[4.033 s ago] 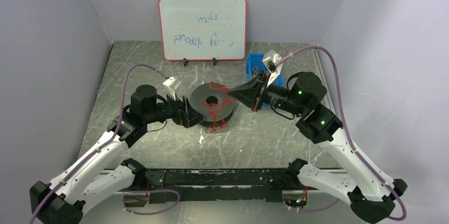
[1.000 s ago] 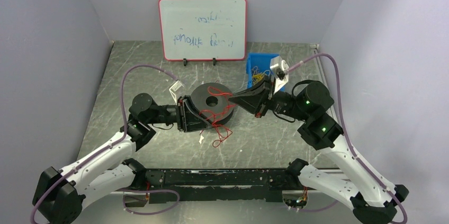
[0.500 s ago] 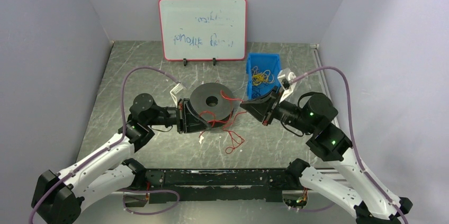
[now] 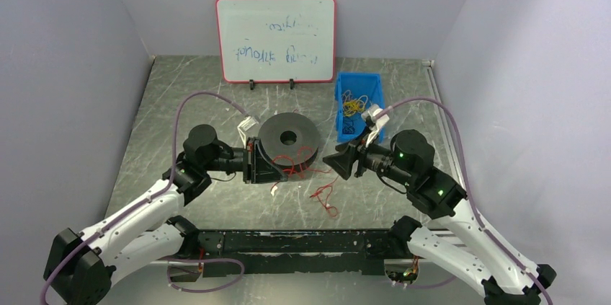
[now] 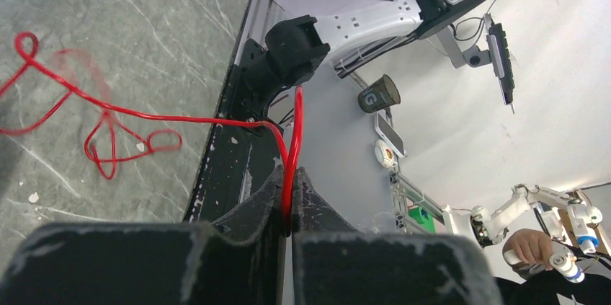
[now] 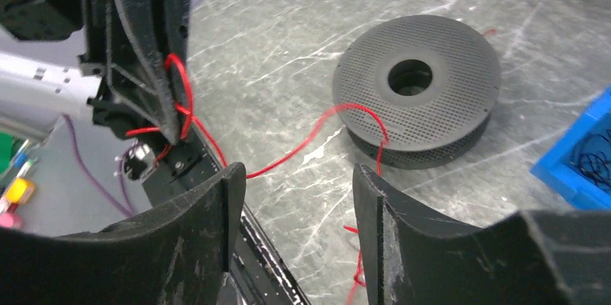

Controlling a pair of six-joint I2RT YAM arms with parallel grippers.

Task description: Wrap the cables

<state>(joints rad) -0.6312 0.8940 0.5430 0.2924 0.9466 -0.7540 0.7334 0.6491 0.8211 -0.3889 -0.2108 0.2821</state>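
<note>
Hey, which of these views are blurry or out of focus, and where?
Top external: sharp, evenly lit. Left wrist: its own fingers are soft, the red wire smears near its top-left loop. Right wrist: spool crisp, near fingers slightly soft.

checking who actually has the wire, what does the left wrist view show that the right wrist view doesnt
Only the left wrist view: a close look at the left gripper shut on the red wire, the wire's loose loops hanging above the table, and a dark cup beyond the table edge.
Only the right wrist view: the black spool with wire hanging in front of it, the blue bin, and the right gripper, open and empty.
Both: the red wire, the left gripper pinching it, the table.
</note>
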